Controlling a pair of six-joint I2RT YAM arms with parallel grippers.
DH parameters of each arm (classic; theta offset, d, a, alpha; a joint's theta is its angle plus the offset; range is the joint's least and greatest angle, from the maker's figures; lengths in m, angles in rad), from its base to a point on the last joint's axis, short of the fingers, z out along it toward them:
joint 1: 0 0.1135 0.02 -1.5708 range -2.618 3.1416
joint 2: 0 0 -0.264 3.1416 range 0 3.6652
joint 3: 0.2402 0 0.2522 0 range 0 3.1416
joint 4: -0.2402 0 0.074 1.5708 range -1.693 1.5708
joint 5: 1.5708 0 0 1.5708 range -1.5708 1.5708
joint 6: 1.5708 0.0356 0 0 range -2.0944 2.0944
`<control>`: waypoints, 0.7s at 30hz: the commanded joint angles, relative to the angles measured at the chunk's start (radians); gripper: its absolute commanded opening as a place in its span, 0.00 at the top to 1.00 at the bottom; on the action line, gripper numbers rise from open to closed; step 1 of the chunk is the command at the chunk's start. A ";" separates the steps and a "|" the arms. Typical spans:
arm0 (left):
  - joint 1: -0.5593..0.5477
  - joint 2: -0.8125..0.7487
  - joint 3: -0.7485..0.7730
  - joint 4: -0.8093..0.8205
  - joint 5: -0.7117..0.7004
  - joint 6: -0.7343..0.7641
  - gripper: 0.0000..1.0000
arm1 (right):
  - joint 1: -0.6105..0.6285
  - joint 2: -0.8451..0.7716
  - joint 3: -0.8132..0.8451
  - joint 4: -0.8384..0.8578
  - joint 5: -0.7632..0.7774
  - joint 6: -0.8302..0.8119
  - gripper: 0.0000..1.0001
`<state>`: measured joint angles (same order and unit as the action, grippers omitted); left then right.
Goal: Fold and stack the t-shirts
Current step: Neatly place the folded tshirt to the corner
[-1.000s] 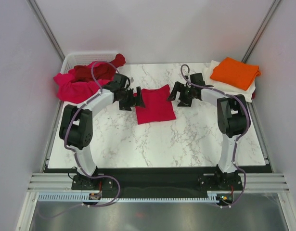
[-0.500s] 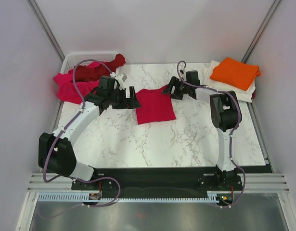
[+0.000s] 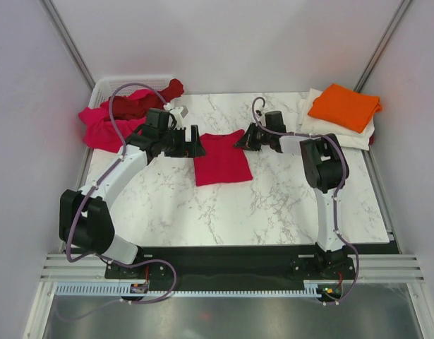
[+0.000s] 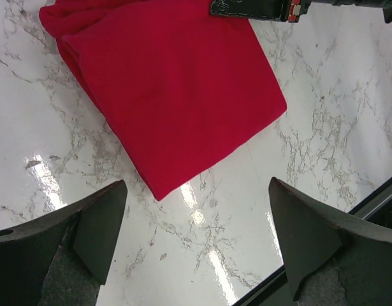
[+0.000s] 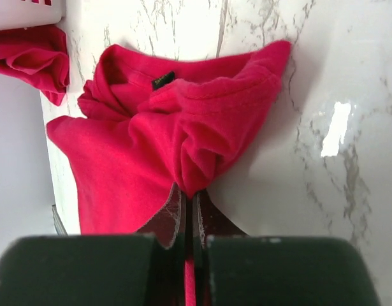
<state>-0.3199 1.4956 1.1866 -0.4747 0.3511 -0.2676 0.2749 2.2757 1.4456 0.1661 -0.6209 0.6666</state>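
Right gripper (image 5: 189, 191) is closed tight on a bunched fold of the red shirt (image 5: 138, 153), with the collar label showing further up the right wrist view. The cloth is drawn into creases running down to the jaws. The pinch is therefore judged to be for dragging or straightening the half-folded shirt on the table (image 3: 273, 205). Left gripper (image 4: 197, 185) is spread wide and nothing is held. In the left wrist view the shirt fills the upper centre of the frame, beyond the fingertips and apart from both fingers, and that arm has drawn up and back from the shirt and waits, open. In the top view the shirt is seen at centre frame, between the two grippers. An orange shirt (image 3: 345, 106) is stacked folded on a cream shirt (image 3: 312, 121) at the upper right, likely the target pile. A pink shirt (image 3: 104, 128) and a maroon shirt (image 3: 135, 106) are heaped unfolded at the basket (image 3: 104, 88), upper left.
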 commanded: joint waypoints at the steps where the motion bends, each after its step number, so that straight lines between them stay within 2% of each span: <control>1: 0.007 0.018 0.041 0.016 0.002 0.073 0.00 | -0.016 -0.117 0.033 -0.077 0.055 0.014 1.00; 6: 0.007 0.035 -0.016 0.019 -0.026 0.053 0.00 | -0.037 -0.183 0.224 -0.334 0.199 -0.068 1.00; 8: 0.007 0.035 -0.018 0.019 -0.032 0.045 0.00 | -0.045 -0.177 0.277 -0.385 0.237 -0.078 1.00; 17: 0.005 0.046 -0.025 0.027 -0.009 0.018 0.00 | -0.124 -0.131 0.564 -0.598 0.279 -0.128 1.00; 21: 0.004 0.045 -0.033 0.033 0.000 0.015 0.00 | -0.149 -0.076 0.806 -0.796 0.260 -0.208 1.00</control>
<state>-0.3199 1.5402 1.1633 -0.4686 0.3347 -0.2520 0.1341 2.1845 2.0865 -0.4835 -0.3561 0.5358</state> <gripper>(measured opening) 0.994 0.021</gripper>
